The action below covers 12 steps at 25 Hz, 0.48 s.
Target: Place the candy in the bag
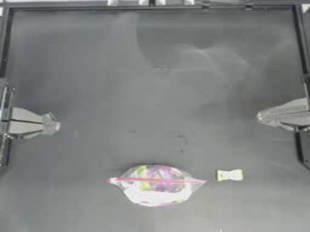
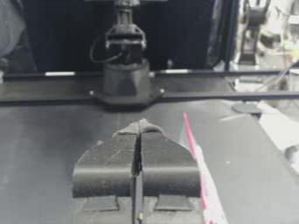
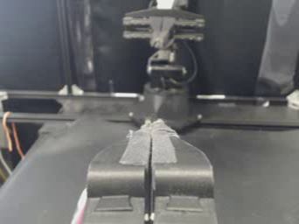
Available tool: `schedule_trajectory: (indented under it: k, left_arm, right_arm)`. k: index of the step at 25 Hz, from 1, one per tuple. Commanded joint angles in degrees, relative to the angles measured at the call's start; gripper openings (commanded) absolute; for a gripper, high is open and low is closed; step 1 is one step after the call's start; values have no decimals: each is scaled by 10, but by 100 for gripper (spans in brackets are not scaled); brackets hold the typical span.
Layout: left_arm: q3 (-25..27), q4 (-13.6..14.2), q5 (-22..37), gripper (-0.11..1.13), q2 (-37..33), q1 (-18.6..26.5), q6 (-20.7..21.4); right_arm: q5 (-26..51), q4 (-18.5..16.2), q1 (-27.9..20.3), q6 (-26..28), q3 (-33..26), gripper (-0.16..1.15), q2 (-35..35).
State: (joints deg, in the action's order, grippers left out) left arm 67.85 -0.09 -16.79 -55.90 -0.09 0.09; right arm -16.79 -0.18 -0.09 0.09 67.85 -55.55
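Observation:
The bag [image 1: 157, 184] lies near the table's front edge, a clear plastic pouch with a pink-red seal strip and multicoloured contents. The candy [image 1: 229, 175], a small pale yellow-green wrapped sweet, rests on the table just right of the bag, not touching it. My left gripper [image 1: 53, 123] is drawn back at the left edge, shut and holding nothing. My right gripper [image 1: 261, 117] sits at the right edge, also shut and empty. The left wrist view shows the left gripper [image 2: 139, 127] with the bag's seal strip [image 2: 196, 162] beside it. The right wrist view shows the right gripper [image 3: 152, 124] shut.
A raised rim [image 1: 151, 7] runs along the table's far edge. In each wrist view the opposite arm's base [image 2: 125, 83] [image 3: 165, 103] stands across the table.

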Motion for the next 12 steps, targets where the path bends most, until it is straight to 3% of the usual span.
schedule_trajectory:
  k: [1,5,9,12]
  left_arm:
    - [5,2,-6,-2,3,-3,4]
    - [6,4,-2,7,2,-5,6]
    - [8,22,-1,7,0,-7,6]
    - [9,25,-1,15,-5,-8,6]
  right_arm:
    - [-9,3,12,5,-2,-6,5]
    - [-8,2,16,5,-3,8,9]
    - [-7,-1,18,3,-4,9,8]
    - [-10,-1,18,3,-4,17,8]
